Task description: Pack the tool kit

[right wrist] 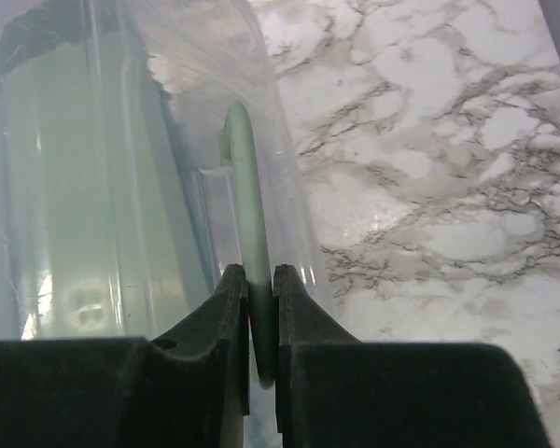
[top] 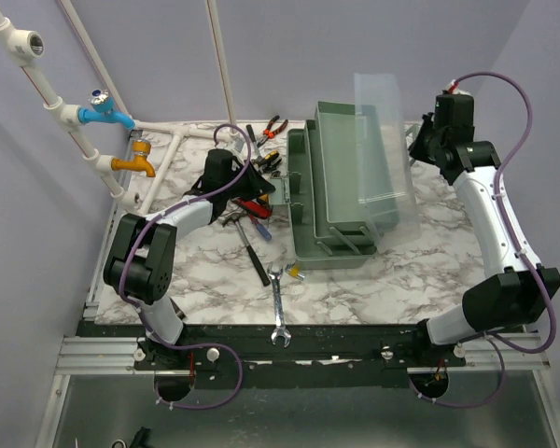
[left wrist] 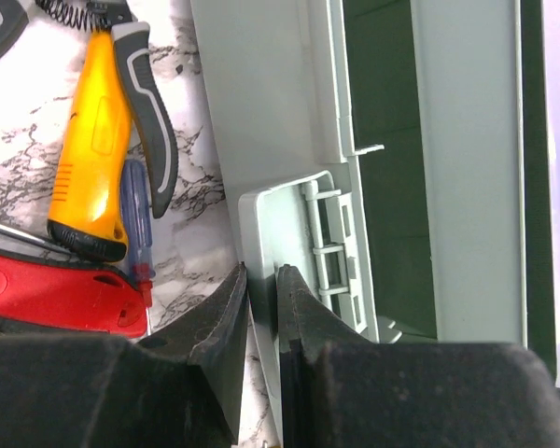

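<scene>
The grey-green toolbox [top: 310, 219] stands open mid-table, its inner tray [top: 347, 163] set in it and its translucent lid [top: 385, 140] raised upright on the right. My left gripper [top: 276, 191] is at the box's left side, shut on a grey-green latch flap [left wrist: 280, 210]; the gripper also shows in the left wrist view [left wrist: 261, 278]. My right gripper [top: 417, 142] is shut on the lid's green handle [right wrist: 241, 177], also seen in the right wrist view [right wrist: 261, 278]. Orange-handled pliers [left wrist: 91, 140], a red handle [left wrist: 56, 294] and a blue screwdriver [left wrist: 135, 210] lie left of the box.
A pile of tools [top: 250, 203] lies under my left arm, with more pliers [top: 267, 131] at the back. A silver wrench [top: 278, 303] and a long black-handled tool [top: 253, 254] lie near the front. White pipes with a blue tap [top: 103, 112] and an orange tap [top: 135, 164] stand at the far left.
</scene>
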`<state>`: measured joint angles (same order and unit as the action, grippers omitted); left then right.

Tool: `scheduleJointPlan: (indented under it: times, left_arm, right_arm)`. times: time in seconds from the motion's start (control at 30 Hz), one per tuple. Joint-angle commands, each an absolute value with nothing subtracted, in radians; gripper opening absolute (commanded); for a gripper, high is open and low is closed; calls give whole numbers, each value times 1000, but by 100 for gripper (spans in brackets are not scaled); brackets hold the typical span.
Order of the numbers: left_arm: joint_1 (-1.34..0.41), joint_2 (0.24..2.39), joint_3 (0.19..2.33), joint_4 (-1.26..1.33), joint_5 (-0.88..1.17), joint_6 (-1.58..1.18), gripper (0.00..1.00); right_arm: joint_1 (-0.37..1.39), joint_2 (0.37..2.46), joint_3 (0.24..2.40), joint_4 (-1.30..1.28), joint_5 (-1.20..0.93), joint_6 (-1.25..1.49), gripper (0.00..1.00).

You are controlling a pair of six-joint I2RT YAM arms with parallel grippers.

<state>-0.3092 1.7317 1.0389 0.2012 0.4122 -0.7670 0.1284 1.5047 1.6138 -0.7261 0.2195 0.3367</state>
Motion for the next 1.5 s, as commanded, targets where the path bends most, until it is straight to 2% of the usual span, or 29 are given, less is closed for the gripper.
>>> scheduleJointPlan:
  times: [0.0, 0.27, 0.33, 0.4, 0.43, 0.5, 0.57, 0.73, 0.8, 0.97, 1.03, 1.07, 1.17, 1.3, 1.47]
  left_arm:
    - [-296, 1693, 1041, 170, 397, -719, 14]
    - [-293, 1689, 1041, 167, 397, -713, 13]
    - [-293, 1688, 1040, 167, 394, -712, 13]
    - [-293, 1686, 1040, 166, 394, -710, 14]
    - [-293, 1687, 1039, 164, 393, -709, 14]
    - [-293, 1686, 1041, 162, 390, -707, 13]
    - [-293, 1683, 1039, 160, 386, -706, 13]
    - [-294, 1679, 1042, 155, 385, -703, 13]
    - [-293, 1675, 1039, 156, 383, -703, 13]
    - [-293, 1671, 1035, 155, 384, -701, 13]
    - [-293, 1668, 1035, 154, 384, -701, 13]
    - [-293, 1666, 1035, 153, 382, -700, 13]
    - [-293, 1666, 1035, 155, 382, -699, 13]
    - [-293, 1666, 1034, 155, 385, -699, 13]
    - [-292, 1657, 1028, 152, 383, -694, 13]
  right_arm:
    - [30, 1531, 1461, -684, 383, 387, 1]
    - [-63, 1520, 1275, -551, 245, 413, 1]
    - [-73, 1515, 1270, -552, 245, 417, 10]
    - [-73, 1498, 1285, -562, 269, 419, 40]
    - [-74, 1486, 1302, -575, 289, 419, 50]
    - [-74, 1472, 1350, -608, 343, 421, 63]
    - [-78, 1462, 1399, -642, 381, 430, 67]
    - [-82, 1426, 1470, -681, 419, 441, 69]
    - [-82, 1404, 1490, -694, 449, 441, 75]
    - [-82, 1365, 1560, -724, 485, 443, 78]
    - [-81, 1347, 1571, -722, 482, 442, 83]
    - [-81, 1342, 1572, -719, 478, 445, 88]
    - [-86, 1345, 1559, -692, 302, 423, 91]
    - [-93, 1400, 1526, -673, 73, 431, 86]
    - [-154, 1451, 1428, -636, -88, 460, 83]
